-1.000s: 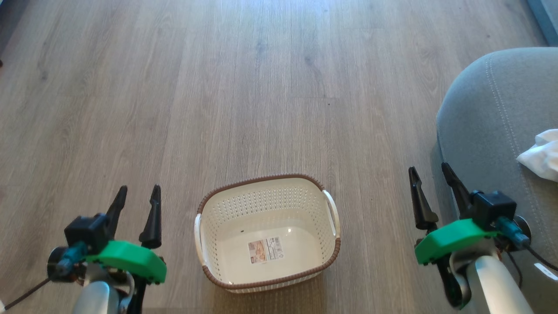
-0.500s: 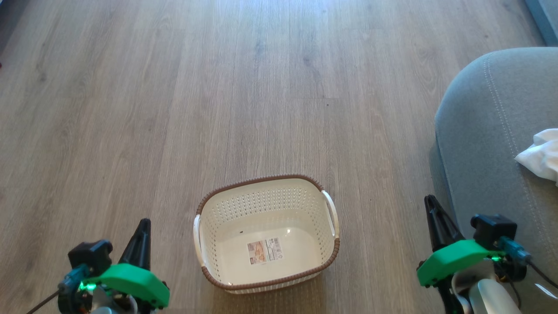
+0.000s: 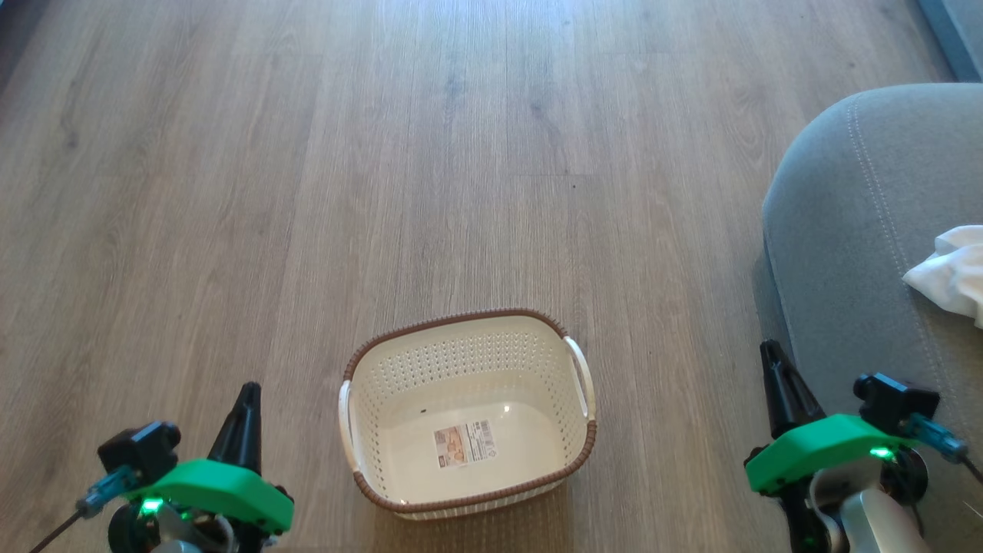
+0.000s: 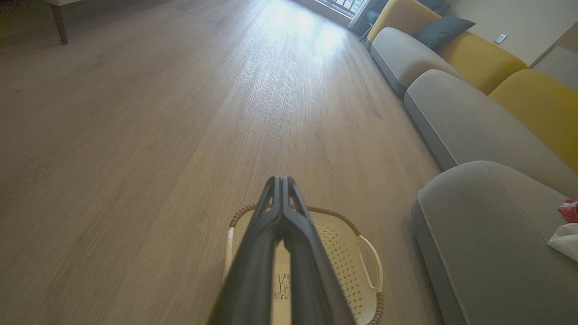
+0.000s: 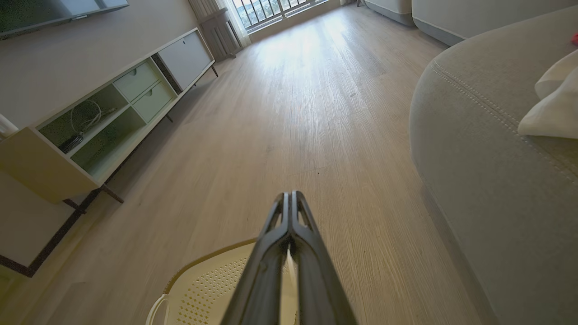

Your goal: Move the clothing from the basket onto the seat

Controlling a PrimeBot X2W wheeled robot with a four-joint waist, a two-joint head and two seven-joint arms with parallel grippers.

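**Basket bare, job looking done**

We are seeing the basket [image 3: 461, 361] sitting empty on the floor [image 3: 384, 153], red clothing [image 4: 570, 210] lying back from the rounded edge of the seat [image 3: 845, 230]. Our left end effector [image 3: 246, 393] and right end effector [image 3: 770, 358] are hanging closed, gripping nothing.

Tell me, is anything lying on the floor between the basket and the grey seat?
No. In the head view, only bare wood floor runs between the basket and the seat; the right gripper, shut, hangs over that strip beside the seat.
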